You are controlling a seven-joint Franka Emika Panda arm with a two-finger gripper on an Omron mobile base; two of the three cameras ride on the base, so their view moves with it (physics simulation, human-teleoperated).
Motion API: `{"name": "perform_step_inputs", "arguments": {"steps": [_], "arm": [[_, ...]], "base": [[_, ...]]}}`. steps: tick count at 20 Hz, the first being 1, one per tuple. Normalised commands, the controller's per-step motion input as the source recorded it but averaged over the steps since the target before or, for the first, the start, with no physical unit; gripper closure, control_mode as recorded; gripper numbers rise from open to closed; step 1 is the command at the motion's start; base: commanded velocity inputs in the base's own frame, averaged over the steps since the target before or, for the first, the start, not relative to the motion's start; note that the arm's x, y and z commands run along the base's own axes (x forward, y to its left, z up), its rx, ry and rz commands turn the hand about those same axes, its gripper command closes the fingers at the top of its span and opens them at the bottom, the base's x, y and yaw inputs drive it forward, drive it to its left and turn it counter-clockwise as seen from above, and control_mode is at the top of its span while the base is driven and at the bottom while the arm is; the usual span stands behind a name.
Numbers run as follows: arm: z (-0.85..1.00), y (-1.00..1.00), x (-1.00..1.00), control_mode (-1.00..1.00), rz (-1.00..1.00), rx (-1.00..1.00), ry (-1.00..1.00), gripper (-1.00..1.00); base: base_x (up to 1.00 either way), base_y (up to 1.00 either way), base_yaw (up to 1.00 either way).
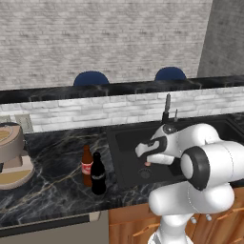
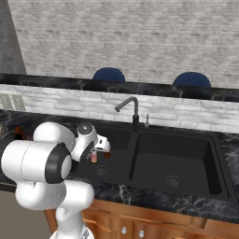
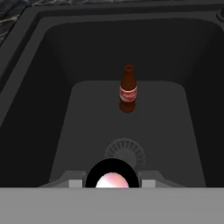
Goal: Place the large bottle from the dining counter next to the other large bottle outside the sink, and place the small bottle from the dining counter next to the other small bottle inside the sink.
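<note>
My gripper (image 1: 148,161) hangs over the left basin of the sink (image 1: 112,133), shut on the small pale-pink bottle (image 2: 94,158). In the hand view that small bottle (image 3: 112,180) sits between the jaws at the bottom. On the basin floor beyond the drain (image 3: 125,151), well clear of the held one, stands another small brown bottle with a red label (image 3: 127,89). On the counter left of the sink, the black large bottle (image 1: 98,174) stands upright right beside the amber large bottle (image 1: 86,166). Behind the tiled ledge runs the dining counter (image 1: 47,93).
A curved faucet (image 2: 127,103) rises behind the sink's divider, and a second basin (image 2: 177,158) lies to the right. A beige appliance (image 1: 12,155) stands at the counter's far left. Two blue stools (image 1: 90,77) (image 1: 170,73) show behind the dining counter.
</note>
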Motion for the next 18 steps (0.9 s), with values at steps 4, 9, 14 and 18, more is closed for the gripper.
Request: {"name": "perform_step_inputs", "arguments": {"steps": [4, 9, 14, 18], "arm": [[-0.08, -0.17, 0.0, -1.0, 0.0, 0.0, -0.01, 1.0], [-0.13, -0.02, 0.0, -1.0, 0.0, 0.0, -0.05, 1.0], [-0.16, 0.0, 0.0, -1.0, 0.0, 0.0, -0.05, 1.0], [-0.15, 0.0, 0.0, -1.0, 0.0, 0.0, -0.03, 1.0]], "base": [[0.0, 0.0, 0.0], [0.0, 0.0, 0.0], [0.0, 0.0, 0.0], [0.0, 0.0, 0.0]]}}
